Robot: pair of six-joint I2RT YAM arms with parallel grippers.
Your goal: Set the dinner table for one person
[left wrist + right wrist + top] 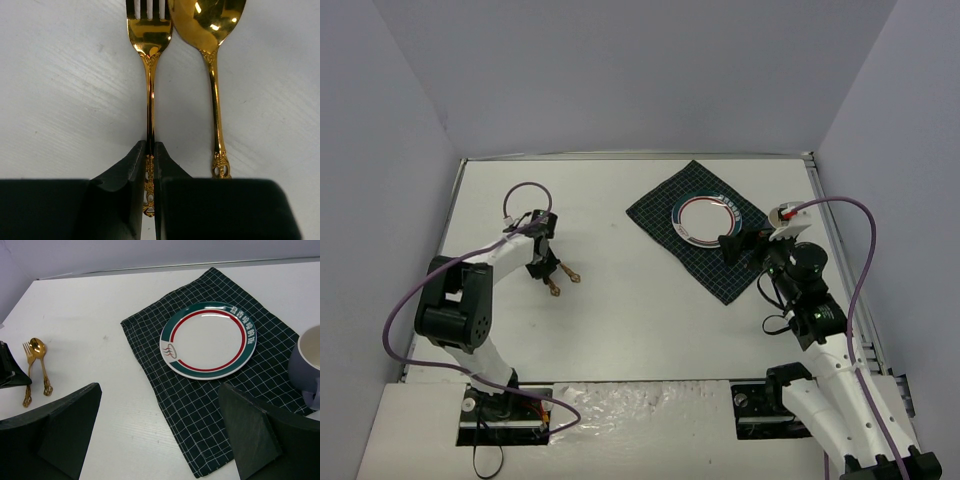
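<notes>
On the white dinner table (640, 320), a gold fork (149, 75) and a gold spoon (213, 80) lie side by side at the left. My left gripper (150, 150) is shut on the fork's handle near its ornate end; the spoon lies free just to the right of it. Seen from the right wrist, the fork (27, 371) and spoon (41, 365) sit far left. A white plate (710, 218) with a green and red rim rests on a dark green checked cloth (665, 210). My right gripper (159, 390) hangs open over the cloth's near edge, holding nothing.
A grey-blue mug (306, 365) stands on the cloth right of the plate, close to my right gripper's finger (250, 430). White walls enclose the table on the left, back and right.
</notes>
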